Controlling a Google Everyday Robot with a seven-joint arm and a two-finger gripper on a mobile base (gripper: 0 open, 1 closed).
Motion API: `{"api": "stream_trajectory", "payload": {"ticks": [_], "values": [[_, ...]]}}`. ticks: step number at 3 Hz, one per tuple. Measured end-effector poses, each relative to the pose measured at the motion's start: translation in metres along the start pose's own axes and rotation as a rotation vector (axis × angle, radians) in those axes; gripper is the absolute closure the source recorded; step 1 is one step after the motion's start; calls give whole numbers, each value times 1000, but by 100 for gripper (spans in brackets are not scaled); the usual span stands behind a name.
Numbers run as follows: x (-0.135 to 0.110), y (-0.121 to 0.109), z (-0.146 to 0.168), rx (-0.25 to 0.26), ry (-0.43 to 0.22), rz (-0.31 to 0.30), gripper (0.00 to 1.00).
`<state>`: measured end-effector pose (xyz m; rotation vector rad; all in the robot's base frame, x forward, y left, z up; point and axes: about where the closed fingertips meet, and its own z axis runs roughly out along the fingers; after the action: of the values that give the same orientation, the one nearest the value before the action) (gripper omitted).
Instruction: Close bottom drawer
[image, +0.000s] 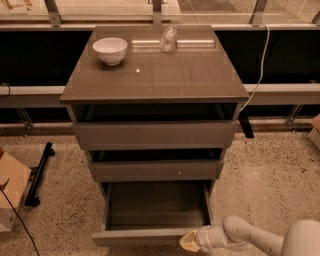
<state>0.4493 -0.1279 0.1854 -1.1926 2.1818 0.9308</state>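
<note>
Speckled floor (270, 170) flanks the pulled-out bottom drawer (150, 212). Our gripper (190, 242) sits at its front edge; its grip we cannot tell.

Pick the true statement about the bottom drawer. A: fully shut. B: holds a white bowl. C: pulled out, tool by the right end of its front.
C: the bottom drawer stands pulled out, its floor showing, with the tool at the right end of its front.
</note>
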Motion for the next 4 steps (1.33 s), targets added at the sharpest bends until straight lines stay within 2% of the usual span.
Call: {"api": "stream_trajectory", "payload": {"ticks": [1, 2, 3, 4], "values": [[-25, -11, 20, 9, -104, -65, 100], [-56, -31, 31, 4, -182, -132, 100], [-81, -49, 35, -1, -240, -162, 100], [-86, -56, 32, 7, -249, -169, 100]]}}
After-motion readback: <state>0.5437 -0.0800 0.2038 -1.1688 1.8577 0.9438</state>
